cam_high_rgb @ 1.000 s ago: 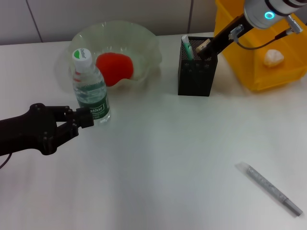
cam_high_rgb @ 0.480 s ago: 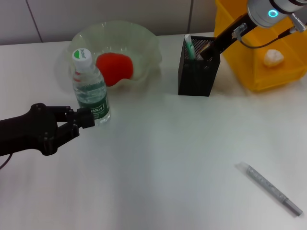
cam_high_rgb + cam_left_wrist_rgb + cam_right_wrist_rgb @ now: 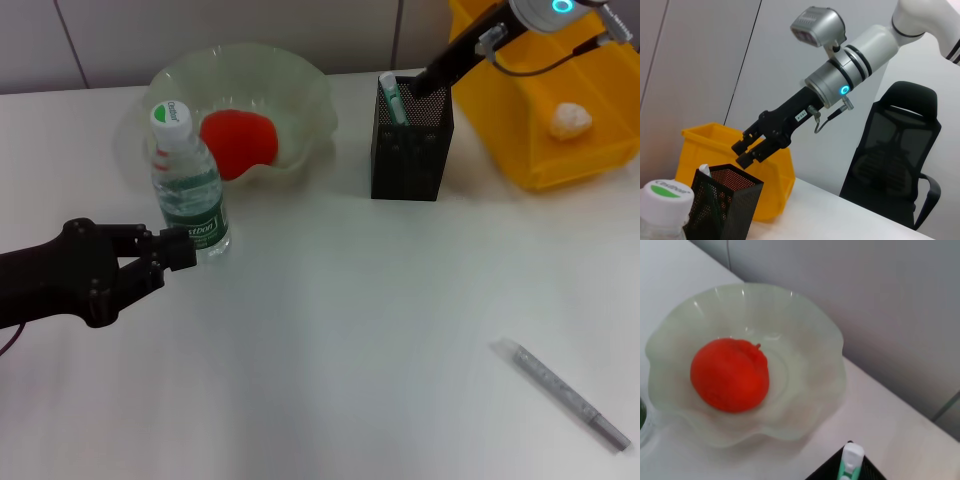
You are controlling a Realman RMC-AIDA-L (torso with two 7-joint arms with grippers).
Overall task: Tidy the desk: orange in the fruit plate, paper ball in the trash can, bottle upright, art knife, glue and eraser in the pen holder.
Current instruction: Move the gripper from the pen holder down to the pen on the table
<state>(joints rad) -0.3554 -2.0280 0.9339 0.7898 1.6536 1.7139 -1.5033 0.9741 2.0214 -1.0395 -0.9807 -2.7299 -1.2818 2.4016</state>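
Raised since the earlier frame, the right claw (image 3: pixel 418 84) now hangs released above the pen holder (image 3: pixel 410 140) rim; a glue stick (image 3: pixel 392 97) stands inside. Left claw (image 3: pixel 172 249) grips the upright bottle (image 3: pixel 188 185). An art knife (image 3: pixel 560 392) lies near the open tabletop (image 3: pixel 350 330) edge.

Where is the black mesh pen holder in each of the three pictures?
Head view: black mesh pen holder stands upper middle, beside the yellow bin.
Left wrist view: lower left corner, before the same bin.
Right wrist view: only its rim shows at the bottom edge.
Shared landmark: green-and-white glue stick.
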